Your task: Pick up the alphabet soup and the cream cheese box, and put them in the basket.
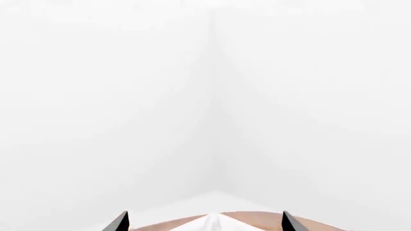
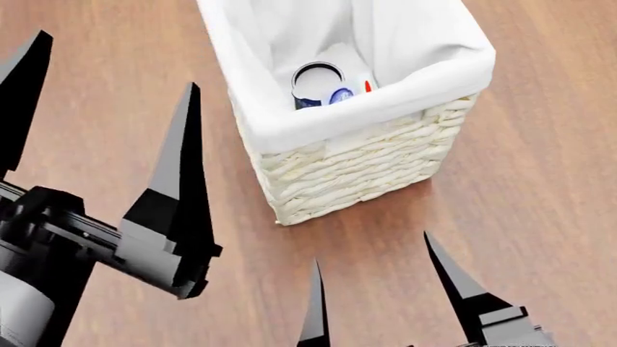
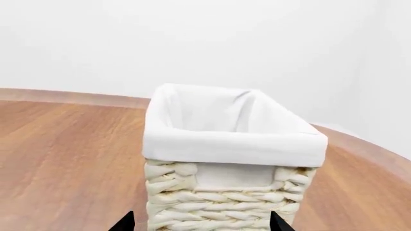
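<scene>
While the left wrist view shows only white walls and spread fingers (image 1: 205, 222), the head view shows the can (image 2: 314, 85) and cream cheese box (image 2: 351, 92) inside the basket (image 2: 357, 170); both grippers gape empty, so retreat gently. The right wrist view shows a brown wooden worktop (image 3: 64, 154).

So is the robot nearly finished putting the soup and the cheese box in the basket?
Looks finished. The alphabet soup and the cream cheese box both lie inside the basket, down in its white liner. Nothing is in hand: the left hand and the right hand are both open and empty. Nothing visible is left to carry.
</scene>
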Available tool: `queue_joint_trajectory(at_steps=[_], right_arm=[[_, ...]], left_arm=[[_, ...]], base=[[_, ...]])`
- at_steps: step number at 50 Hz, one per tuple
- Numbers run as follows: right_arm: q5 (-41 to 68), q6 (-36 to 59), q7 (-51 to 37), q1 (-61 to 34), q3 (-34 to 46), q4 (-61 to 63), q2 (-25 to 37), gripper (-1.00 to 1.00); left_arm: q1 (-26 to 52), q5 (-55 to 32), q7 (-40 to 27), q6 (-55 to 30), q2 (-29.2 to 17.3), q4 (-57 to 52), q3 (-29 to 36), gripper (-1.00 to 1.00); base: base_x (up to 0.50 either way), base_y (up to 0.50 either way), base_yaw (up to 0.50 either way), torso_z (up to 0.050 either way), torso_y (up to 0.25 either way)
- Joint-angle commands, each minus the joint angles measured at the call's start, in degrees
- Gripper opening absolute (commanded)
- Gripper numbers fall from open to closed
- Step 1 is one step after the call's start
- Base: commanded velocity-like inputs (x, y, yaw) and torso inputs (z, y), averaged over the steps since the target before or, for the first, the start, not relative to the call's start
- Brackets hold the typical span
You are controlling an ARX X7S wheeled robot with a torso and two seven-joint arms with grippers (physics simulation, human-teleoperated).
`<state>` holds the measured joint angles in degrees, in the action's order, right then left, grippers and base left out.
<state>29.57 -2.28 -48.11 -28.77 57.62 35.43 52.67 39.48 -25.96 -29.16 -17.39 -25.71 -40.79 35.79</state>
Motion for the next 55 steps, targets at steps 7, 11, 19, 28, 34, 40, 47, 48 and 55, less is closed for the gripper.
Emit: queue_joint_trajectory(at_steps=[7,11,19,28,34,40,47,48,55], right_arm=[[0.2,0.0,0.7,-0.3,0.0,-0.4,-0.5,1.0],[0.1,0.0,0.7,-0.1,0.0,-0.4,-0.6,1.0],[0.2,0.2,0.8,-0.2,0.0,-0.4,-0.8,1.0],[0.1,0.0,1.1,0.0,0.1,-0.7,-1.0,1.0],[0.1,0.1,1.2,-0.1,0.1,-0.9,-1.2,1.0],[-1.4,1.3,-0.2,-0.3,-0.2,0.2,-0.8,1.0],[-2.7,4.8,-2.4,-1.7,-0.6,7.5,0.9,1.0],[-3.4,5.6,-3.1,-1.9,-0.7,8.5,1.1,1.0],[-4.2,10.1,-5.1,-3.7,-1.2,14.7,2.4,1.0]], left_arm=[[-1.9,0.3,-2.4,1.2,-1.1,-3.9,-1.2,1.0],[-1.6,-0.8,-3.6,0.0,-1.7,-7.0,-2.1,1.0],[-0.5,-3.0,-5.5,-1.6,-2.6,-11.9,-3.9,1.0],[-0.8,-2.1,-6.1,-0.8,-3.1,-13.2,-4.1,1.0],[-1.1,-2.0,-6.0,-0.3,-3.2,-12.9,-4.0,1.0],[-1.4,-1.7,-5.9,0.3,-3.3,-12.8,-3.9,1.0],[-1.5,-1.9,-6.2,0.4,-3.8,-13.4,-4.1,1.0],[-1.6,-1.9,-6.2,0.4,-3.9,-13.5,-4.1,1.0],[-1.8,-3.0,-6.9,0.2,-4.5,-15.2,-4.5,1.0]], base=[[0.0,0.0,0.0,0.0,0.0],[0.0,0.0,0.0,0.003,0.0],[0.0,0.0,0.0,0.0,0.0],[0.0,0.0,0.0,0.0,0.0],[0.0,0.0,0.0,0.0,0.0],[0.0,0.0,0.0,0.0,0.0],[0.0,0.0,0.0,0.0,0.0],[0.0,0.0,0.0,0.0,0.0],[0.0,0.0,0.0,0.0,0.0]])
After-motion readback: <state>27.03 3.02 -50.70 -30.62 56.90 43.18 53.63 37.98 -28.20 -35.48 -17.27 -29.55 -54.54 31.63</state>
